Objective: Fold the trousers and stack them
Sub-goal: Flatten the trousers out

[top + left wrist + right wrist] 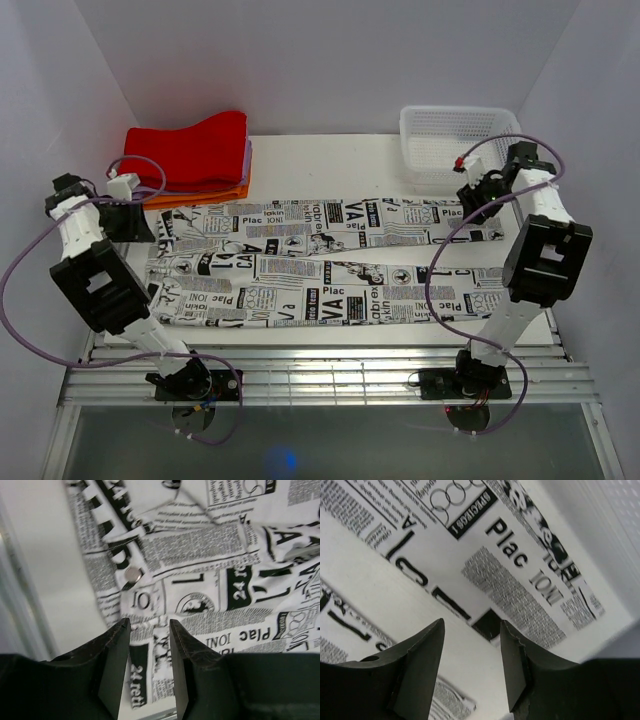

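Left pincer (149,625) is hovering half-parted and gripping nothing over the buttoned waist end of the long white newspaper-print fabric trousers (320,262). Right pincer (471,625) is hanging likewise parted, empty, over their far right end. Trousers are lying flat across the white worktop (330,160), near the folded red cloth (195,150) and the white mesh basket (450,130).

Wrist views' edges cut off the trousers (200,555)
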Robot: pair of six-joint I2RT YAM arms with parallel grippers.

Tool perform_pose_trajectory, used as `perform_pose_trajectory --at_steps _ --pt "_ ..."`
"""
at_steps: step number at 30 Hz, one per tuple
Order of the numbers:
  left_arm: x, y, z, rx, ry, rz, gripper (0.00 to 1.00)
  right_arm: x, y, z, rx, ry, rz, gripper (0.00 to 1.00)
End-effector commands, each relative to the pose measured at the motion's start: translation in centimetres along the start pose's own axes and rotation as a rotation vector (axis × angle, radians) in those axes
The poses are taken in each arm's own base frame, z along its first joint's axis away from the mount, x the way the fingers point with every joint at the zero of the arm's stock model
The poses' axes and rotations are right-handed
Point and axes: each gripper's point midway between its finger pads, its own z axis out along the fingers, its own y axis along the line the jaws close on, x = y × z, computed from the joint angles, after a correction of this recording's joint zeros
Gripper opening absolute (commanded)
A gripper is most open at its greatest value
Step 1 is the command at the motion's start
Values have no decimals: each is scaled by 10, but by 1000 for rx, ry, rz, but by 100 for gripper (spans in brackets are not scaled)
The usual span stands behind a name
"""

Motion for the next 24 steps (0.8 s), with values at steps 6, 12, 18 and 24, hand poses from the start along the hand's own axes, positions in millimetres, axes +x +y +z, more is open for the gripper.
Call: perform_pose_trajectory --at_steps 6,12,18,24 --pt "-39 -54 63 135 -35 -32 48 2 0 87 -4 52 120 50" --pt "1 -49 102 118 81 -40 47 65 26 95 -5 225 48 42" --pt "50 -44 107 77 206 18 42 112 63 75 -55 320 -20 40" --pt "54 -43 83 42 223 118 40 132 79 45 -97 346 -76 41"
